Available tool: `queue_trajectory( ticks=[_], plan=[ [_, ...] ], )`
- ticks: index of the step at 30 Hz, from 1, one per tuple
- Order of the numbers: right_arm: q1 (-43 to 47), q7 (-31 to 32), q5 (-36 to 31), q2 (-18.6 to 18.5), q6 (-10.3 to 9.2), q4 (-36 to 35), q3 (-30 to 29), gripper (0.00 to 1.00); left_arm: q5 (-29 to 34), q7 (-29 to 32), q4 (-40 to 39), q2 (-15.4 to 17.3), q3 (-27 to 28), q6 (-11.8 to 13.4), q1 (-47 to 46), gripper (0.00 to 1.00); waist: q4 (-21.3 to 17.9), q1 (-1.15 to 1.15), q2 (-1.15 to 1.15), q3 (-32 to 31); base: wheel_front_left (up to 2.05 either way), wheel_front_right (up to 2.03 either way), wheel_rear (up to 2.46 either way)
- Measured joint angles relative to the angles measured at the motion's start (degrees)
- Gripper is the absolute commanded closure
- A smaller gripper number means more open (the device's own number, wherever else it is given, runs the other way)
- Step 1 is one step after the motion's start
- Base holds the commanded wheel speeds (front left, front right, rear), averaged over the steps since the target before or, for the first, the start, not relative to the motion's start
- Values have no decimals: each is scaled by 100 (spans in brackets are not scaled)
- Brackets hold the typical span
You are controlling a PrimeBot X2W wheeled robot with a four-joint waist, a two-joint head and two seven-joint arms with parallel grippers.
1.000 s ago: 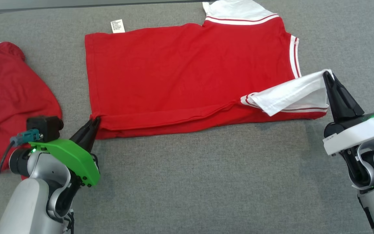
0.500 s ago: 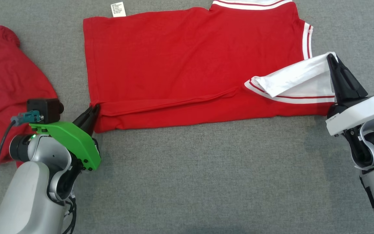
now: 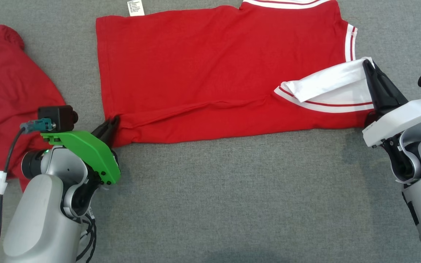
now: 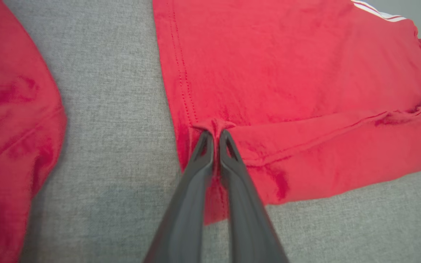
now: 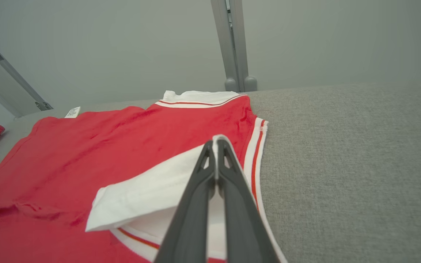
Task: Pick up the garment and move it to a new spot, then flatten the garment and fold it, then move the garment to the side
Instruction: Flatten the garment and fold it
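Head camera overhead, wrist cameras close, sharing garment (image 3: 210, 73).

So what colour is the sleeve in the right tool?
White sleeve, red-striped edge; clearest in the right wrist view.

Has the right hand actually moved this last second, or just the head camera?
Yes. The camera shifted too, but against the striped cuff of the red shirt lying flat, the right hand, shut on the white flap, has closed in toward the robot's left.

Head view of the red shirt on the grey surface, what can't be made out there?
- Label: head view, print too small, cut by top edge.
- Far white sleeve: head view, top edge cuts it off.
- Second red garment: head view, left edge and left arm hide part.
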Motion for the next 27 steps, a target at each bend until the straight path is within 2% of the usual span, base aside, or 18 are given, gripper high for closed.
queue_trajectory(
  ticks=[1, 9, 12, 16, 20, 27],
  plan=[
    [-10, -32, -14, 7, 0, 41, -2, 0, 0, -3, 31, 3, 19, 3, -25, 0, 0, 0, 0, 0, 0, 0, 0],
    [-177, -483, -156, 81, -19, 222, -87, 0, 27, -250, 197, 9, 127, 108, -57, 0, -19, 0, 0, -46, 0, 0, 0],
    [-228, -717, -268, 68, -112, 264, -180, 0, 55, -416, 201, 29, 266, 190, -57, 0, -41, 0, 0, -107, 0, 0, 0],
    [-192, -737, -261, 74, -116, 312, -210, 0, 55, -634, 141, -19, 408, 261, -54, 0, -73, 0, 0, -165, 0, 0, 0],
    [102, -734, -260, 92, -111, 381, -105, 0, -55, -704, 38, -166, 412, 265, 29, 0, -98, -1, 0, -192, 0, 0, 0],
    [660, -736, -256, 141, -119, 539, -70, 0, -162, -698, -78, -179, 397, 261, 498, 0, -205, -1, 0, -158, 0, 0, 0]
  ],
)
